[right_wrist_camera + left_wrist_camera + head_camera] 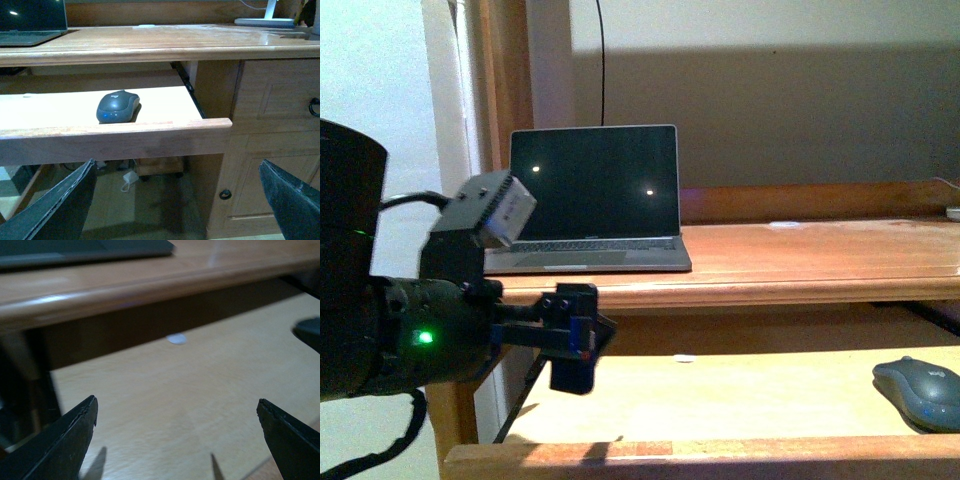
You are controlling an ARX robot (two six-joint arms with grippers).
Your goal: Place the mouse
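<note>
The dark grey domed mouse (920,392) lies on the pale pull-out shelf (740,405) under the desk, at its right end. The right wrist view shows the mouse (118,106) near the shelf's front lip (115,131). My left gripper (578,340) hovers open over the shelf's left part, well left of the mouse. Nothing lies between its jaws in the left wrist view (176,402); a dark shape at that view's edge may be the mouse (310,332). My right gripper (177,164) is open and empty, in front of the shelf and lower than it.
An open laptop (595,195) stands on the wooden desk top (800,262) above the shelf. A small white disc (684,358) lies at the shelf's back. Right of the shelf are cabinet drawers (280,100). A white lamp base (265,21) sits on the desk's far right.
</note>
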